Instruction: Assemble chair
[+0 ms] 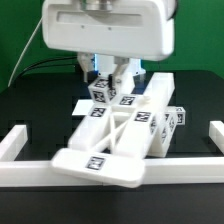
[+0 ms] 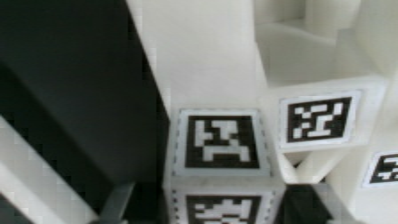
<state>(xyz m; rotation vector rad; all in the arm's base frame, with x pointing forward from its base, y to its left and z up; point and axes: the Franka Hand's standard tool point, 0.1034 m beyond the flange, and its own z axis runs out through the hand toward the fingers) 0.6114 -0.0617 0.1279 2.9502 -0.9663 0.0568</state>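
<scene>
The chair's white tagged pieces lie in a cluster mid-table: a flat panel (image 1: 100, 163) nearest the front, and crossed bars and blocks (image 1: 150, 118) behind it. My gripper (image 1: 108, 84) comes down from above onto the cluster's back end. It is shut on a small white cube (image 1: 101, 92) that carries square tags. In the wrist view this cube sits between the dark fingers (image 2: 125, 197), with my gripper (image 2: 217, 203) closed on its sides. A second tagged piece (image 2: 324, 118) sits right beside it.
A low white border rail (image 1: 185, 172) runs along the table's front, with upturned ends at the exterior view's left (image 1: 14, 141) and the exterior view's right (image 1: 214, 134). The table top is black (image 1: 40, 110), with a green backdrop behind it.
</scene>
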